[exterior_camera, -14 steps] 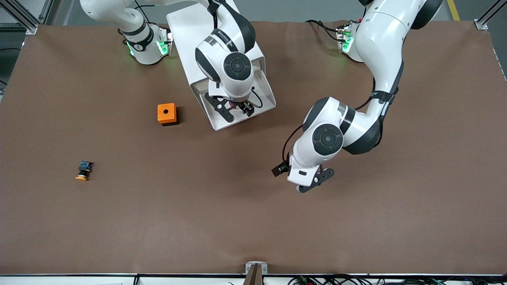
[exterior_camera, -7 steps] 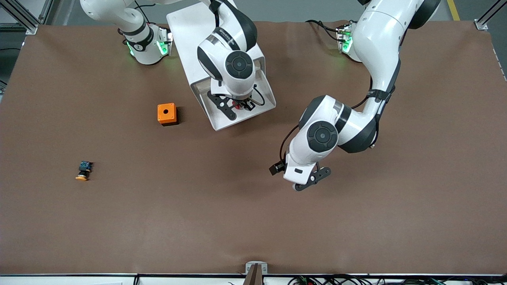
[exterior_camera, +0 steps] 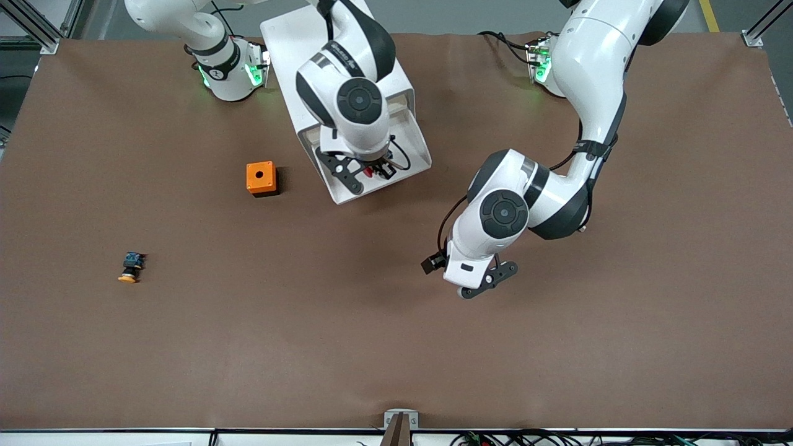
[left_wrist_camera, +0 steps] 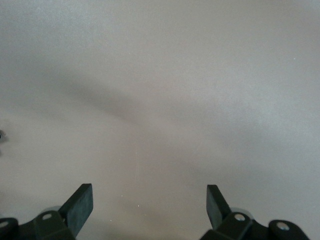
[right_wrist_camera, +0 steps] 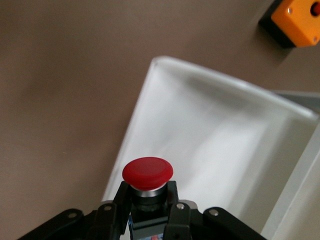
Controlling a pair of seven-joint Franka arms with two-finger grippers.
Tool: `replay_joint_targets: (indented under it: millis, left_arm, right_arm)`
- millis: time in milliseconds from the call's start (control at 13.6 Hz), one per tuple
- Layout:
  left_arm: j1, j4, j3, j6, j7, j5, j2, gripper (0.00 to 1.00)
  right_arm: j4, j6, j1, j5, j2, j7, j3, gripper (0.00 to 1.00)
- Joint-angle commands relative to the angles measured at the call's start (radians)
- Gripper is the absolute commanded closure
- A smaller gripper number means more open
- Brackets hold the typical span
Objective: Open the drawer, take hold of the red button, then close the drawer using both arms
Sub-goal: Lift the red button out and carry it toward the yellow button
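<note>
The white cabinet (exterior_camera: 291, 43) stands between the arm bases, and its drawer (exterior_camera: 416, 162) is pulled out toward the front camera. My right gripper (exterior_camera: 372, 171) hangs over the open drawer (right_wrist_camera: 215, 145), shut on the button (right_wrist_camera: 148, 173). The red cap pokes out past the fingertips and the black body sits between the pads. My left gripper (exterior_camera: 477, 291) hovers open over bare table, nearer the front camera than the drawer. Its two fingers (left_wrist_camera: 80, 205) stand wide apart with nothing between them.
An orange cube with a hole (exterior_camera: 261, 178) sits beside the drawer, toward the right arm's end. A second button with an orange cap (exterior_camera: 130, 267) lies nearer the front camera, toward the right arm's end. The brown table (exterior_camera: 396, 347) stretches wide in front.
My right gripper has shut on the red button in the drawer and shifted slightly toward the right arm's end. The left arm moved a little toward the drawer, then stopped.
</note>
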Motion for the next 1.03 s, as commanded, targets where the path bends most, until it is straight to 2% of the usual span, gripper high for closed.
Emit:
replay_joint_targets:
  millis: [0,221,368,515,662,809,956]
  left_arm:
    - [-0.009,-0.013,0.009,0.011,0.005,0.022,-0.011,0.00]
    - [-0.011,-0.015,0.009,0.011,0.005,0.023,-0.006,0.00]
    - [-0.012,-0.015,0.011,0.011,0.005,0.023,-0.005,0.00]
    - [-0.011,-0.015,0.011,0.011,0.005,0.023,-0.005,0.00]
    - [-0.011,-0.015,0.011,0.011,0.005,0.023,-0.005,0.00]
    - [-0.011,-0.015,0.011,0.011,0.004,0.023,-0.005,0.00]
    - [-0.012,-0.015,0.011,0.011,0.002,0.023,-0.005,0.00]
  right_arm:
    - [0.058,-0.045,-0.107,0.022,-0.013,-0.153,0.009,1.00]
    - [0.039,-0.068,-0.222,0.005,-0.017,-0.426,0.003,1.00]
    - [0.005,-0.048,-0.314,-0.051,-0.017,-0.606,0.001,1.00]
    - [-0.046,0.006,-0.405,-0.071,-0.015,-0.800,0.001,1.00]
    - [-0.112,0.088,-0.489,-0.134,-0.010,-0.989,0.001,1.00]
    - [-0.136,0.138,-0.555,-0.201,0.002,-1.102,0.001,1.00]
    - [-0.140,0.166,-0.626,-0.229,0.040,-1.201,0.001,1.00]
